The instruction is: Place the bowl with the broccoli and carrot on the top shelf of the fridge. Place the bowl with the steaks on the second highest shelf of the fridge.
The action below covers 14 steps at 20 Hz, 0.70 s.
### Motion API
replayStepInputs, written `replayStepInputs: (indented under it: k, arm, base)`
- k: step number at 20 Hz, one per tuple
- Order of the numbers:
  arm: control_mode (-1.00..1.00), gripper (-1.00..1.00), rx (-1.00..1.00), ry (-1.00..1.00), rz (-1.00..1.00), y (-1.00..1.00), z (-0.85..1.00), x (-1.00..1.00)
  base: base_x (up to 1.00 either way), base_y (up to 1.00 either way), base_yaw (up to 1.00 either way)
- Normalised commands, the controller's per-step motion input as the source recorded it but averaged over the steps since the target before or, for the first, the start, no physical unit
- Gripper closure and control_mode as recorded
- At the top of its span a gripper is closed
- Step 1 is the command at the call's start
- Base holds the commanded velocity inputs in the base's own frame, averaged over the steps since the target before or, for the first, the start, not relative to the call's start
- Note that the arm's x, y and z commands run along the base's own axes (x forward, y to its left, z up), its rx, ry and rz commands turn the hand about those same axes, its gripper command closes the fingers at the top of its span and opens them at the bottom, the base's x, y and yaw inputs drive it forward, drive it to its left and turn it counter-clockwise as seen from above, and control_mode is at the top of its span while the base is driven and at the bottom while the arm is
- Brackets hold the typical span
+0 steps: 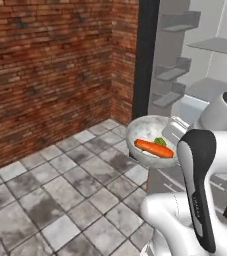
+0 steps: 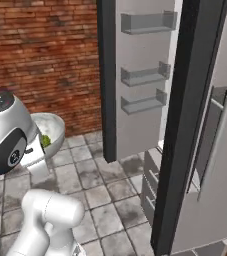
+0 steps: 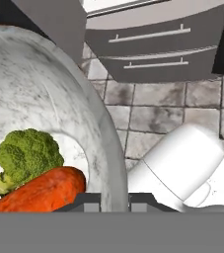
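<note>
A white marbled bowl (image 1: 146, 131) hangs in the air in front of the open fridge (image 1: 205, 65). An orange carrot (image 1: 154, 148) and a small green broccoli (image 1: 160, 141) lie in it. In the hand view the bowl (image 3: 39, 94) is very close, with the broccoli (image 3: 27, 155) above the carrot (image 3: 42, 190). My gripper (image 3: 116, 200) is shut on the bowl's near rim, one fingertip on each side of the wall. From the right base the bowl (image 2: 52, 129) sits just beyond my wrist. Two fridge shelves show, one slab (image 1: 217, 45) above another (image 1: 212, 86). The bowl with the steaks is out of view.
The fridge door (image 2: 140, 75) stands open, carrying three grey bins (image 2: 144, 76). Its dark edge (image 2: 185, 125) lies to my right. Grey drawers (image 3: 153, 42) sit low in the fridge. A brick wall (image 1: 50, 65) runs along the left over a tiled floor (image 1: 60, 190).
</note>
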Motion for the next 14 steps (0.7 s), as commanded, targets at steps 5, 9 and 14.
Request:
replayStepInputs:
  k: [5, 9, 14]
  arm:
    - [1.00, 1.00, 0.00, 0.00, 0.00, 0.00, 0.00, 0.00]
    - [1.00, 1.00, 0.00, 0.00, 0.00, 0.00, 0.00, 0.00]
    - [1.00, 1.00, 0.00, 0.00, 0.00, 0.00, 0.00, 0.00]
  base:
    - [0.78, 0.52, -0.74]
    - [0.21, 0.14, -0.91]
    - [0.36, 0.21, -0.87]
